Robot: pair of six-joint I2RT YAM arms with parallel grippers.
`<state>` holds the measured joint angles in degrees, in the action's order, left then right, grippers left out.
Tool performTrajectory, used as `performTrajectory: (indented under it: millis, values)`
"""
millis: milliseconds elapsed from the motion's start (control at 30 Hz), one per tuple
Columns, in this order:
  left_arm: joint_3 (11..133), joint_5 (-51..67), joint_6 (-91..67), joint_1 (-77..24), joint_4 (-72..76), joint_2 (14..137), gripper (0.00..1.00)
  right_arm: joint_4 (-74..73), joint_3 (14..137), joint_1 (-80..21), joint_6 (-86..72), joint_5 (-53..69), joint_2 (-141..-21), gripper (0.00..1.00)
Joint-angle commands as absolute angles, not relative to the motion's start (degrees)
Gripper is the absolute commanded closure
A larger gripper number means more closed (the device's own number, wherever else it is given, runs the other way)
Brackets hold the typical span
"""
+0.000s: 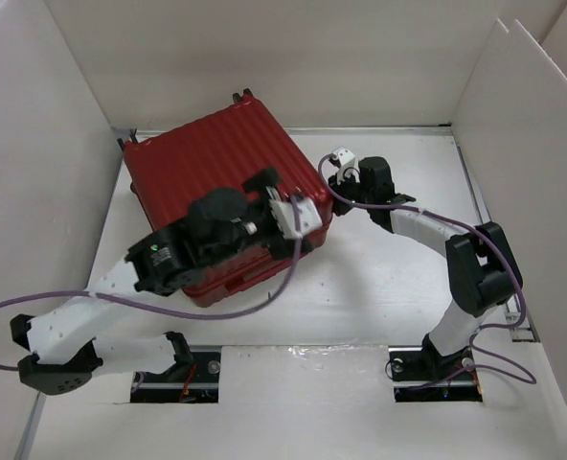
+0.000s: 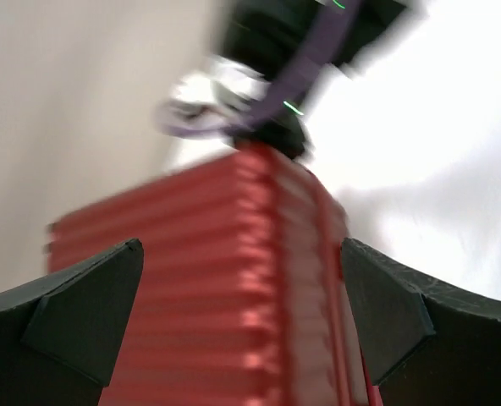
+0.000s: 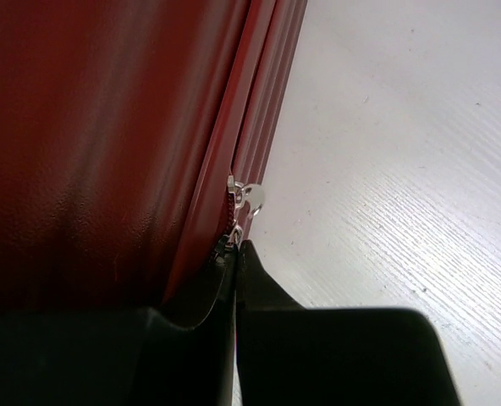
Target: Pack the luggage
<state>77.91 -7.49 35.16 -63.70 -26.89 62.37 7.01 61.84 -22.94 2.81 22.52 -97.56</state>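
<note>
Item one, luggage (image 1: 202, 158): dark red ribbed hard-shell suitcase, closed, lying flat on the white desk (image 1: 379, 287), far left of centre.

Item two, left end effector (image 2: 242, 254): I saw it above the shell's near right corner, fingers spread wide, nothing between them.

Item three, right end effector (image 3: 235, 249): fingers pressed together, tips at the zip seam on the suitcase's right side, silver zip puller (image 3: 250, 196) just beyond them. I could not tell whether they pinched anything.

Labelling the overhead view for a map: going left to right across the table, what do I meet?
luggage → right gripper → right arm's black elbow → white side panel
</note>
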Motion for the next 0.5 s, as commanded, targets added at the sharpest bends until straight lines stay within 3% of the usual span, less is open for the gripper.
performTrajectory:
  millis: [0,67,133,200,233,267,300,333,400,433,467]
  values:
    - [83.40,-16.15,27.08,-56.56,-29.53,63.10,0.00,16.87,64.25,-22.85,3.35,19.24,-98.96,1.00]
    - [82.89,-21.07,24.01,-50.83,-30.23,63.71,0.00,16.87,64.25,-22.85,3.34,19.25,-98.96,1.00]
    - [82.27,-20.57,21.02,-38.46,-30.84,63.72,0.00,16.87,64.77,-23.37,3.34,19.78,-99.49,1.00]
    - [81.56,-10.27,16.81,-27.39,-31.37,63.20,0.04,16.87,64.78,-23.99,2.81,19.78,-99.49,1.00]
    - [81.56,-5.06,15.31,-14.20,-31.38,63.19,0.07,16.87,64.78,-23.99,2.81,19.78,-99.49,1.00]
    - [81.56,0.04,13.64,-7.28,-31.99,63.19,0.10,16.87,64.78,-24.52,2.81,19.78,-99.49,1.00]
    - [81.56,8.79,12.23,5.67,-32.51,64.24,0.18,16.87,64.78,-24.52,2.81,19.78,-99.49,1.00]
    - [81.56,12.10,10.82,11.54,-32.52,65.03,0.25,16.87,64.78,-24.52,2.81,19.78,-99.49,1.00]
    - [81.56,15.46,7.92,19.83,-32.52,66.96,0.38,16.87,64.25,-25.57,2.81,19.78,-98.96,1.00]
    - [80.52,15.47,7.39,22.65,-32.52,68.36,0.53,16.87,64.25,-25.58,2.81,19.78,-98.96,1.00]
    - [79.46,15.47,7.38,27.29,-31.30,68.38,0.58,16.87,63.73,-25.58,2.81,18.99,-98.27,1.00]
